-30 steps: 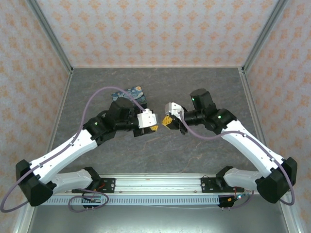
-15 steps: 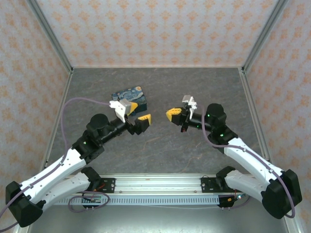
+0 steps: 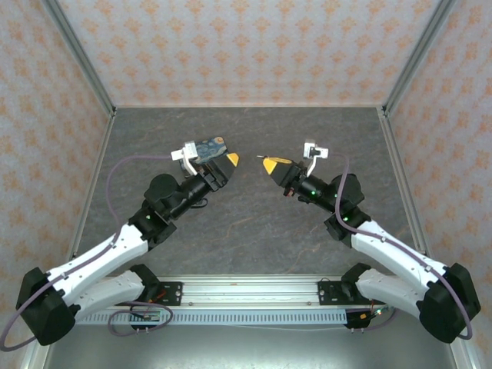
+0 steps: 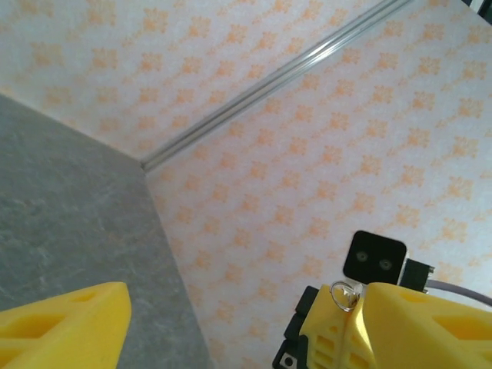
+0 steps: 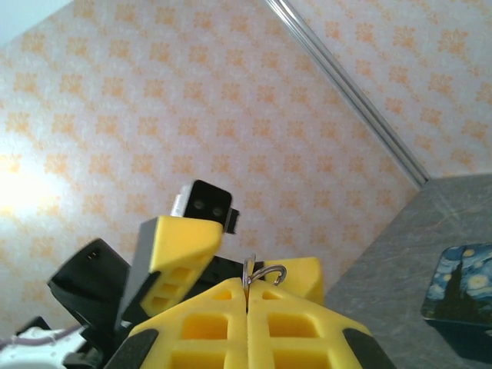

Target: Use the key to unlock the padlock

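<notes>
Holds the right tool [image 5: 247,289] clenched tight, yellow fingertips pressed together on a small grey metal loop [image 5: 262,270] sticking up from the seam; cannot tell whether part of the padlock or of the key. Carries the left tool [image 3: 222,163] released, yellow fingers spread apart, raised above the grey table [image 3: 254,231] and facing the right one tip to tip, near but not touching. Shows a dark-blue starry tin [image 3: 207,144] on the table just behind the left tool, partly hidden by it.
</notes>
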`<state>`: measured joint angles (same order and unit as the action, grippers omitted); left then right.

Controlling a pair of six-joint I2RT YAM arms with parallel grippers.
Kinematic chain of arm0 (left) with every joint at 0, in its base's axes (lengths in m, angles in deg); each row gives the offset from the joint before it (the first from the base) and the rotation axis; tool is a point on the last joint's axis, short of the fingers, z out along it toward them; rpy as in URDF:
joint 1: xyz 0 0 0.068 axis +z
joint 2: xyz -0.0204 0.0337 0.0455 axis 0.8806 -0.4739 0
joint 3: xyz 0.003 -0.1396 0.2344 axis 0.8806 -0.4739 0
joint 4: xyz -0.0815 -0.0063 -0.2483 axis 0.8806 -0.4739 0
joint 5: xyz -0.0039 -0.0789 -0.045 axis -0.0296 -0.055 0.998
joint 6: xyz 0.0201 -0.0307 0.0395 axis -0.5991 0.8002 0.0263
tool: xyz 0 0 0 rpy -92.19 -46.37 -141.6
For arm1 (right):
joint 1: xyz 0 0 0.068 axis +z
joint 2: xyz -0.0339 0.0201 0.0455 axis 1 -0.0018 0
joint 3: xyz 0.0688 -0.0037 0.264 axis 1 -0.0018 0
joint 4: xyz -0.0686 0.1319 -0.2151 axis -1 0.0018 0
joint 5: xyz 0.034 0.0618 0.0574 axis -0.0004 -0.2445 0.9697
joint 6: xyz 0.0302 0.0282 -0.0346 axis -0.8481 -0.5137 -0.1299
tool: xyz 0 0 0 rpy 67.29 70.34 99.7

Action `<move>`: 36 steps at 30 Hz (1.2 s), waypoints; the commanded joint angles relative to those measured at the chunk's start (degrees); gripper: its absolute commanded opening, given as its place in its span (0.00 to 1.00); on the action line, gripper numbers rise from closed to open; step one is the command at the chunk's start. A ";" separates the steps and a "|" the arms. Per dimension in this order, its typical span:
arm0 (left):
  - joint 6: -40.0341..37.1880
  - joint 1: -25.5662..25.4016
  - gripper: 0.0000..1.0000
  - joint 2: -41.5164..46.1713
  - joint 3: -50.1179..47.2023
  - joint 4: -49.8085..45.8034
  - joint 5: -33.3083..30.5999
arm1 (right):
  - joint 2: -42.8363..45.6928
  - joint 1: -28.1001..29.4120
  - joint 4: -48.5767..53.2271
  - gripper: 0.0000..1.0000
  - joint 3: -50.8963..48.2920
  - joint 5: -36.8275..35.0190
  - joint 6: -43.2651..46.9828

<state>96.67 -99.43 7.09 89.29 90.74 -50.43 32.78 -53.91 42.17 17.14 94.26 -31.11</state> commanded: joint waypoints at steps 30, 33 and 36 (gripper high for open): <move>9.78 -3.19 0.33 -7.63 3.53 10.65 1.79 | -7.34 3.10 -5.25 0.00 2.19 -0.38 -9.95; 9.78 -3.24 0.33 -7.77 3.51 10.41 1.77 | -8.05 3.17 -6.24 0.00 2.21 0.03 -10.25; 9.62 -3.22 0.30 -7.77 3.68 10.25 1.95 | -8.40 3.21 -6.29 0.00 2.23 -0.07 -10.29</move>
<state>106.79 -102.25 -0.67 90.95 99.48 -48.83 24.67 -51.28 39.38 17.55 93.01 -40.79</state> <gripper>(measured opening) 0.306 0.056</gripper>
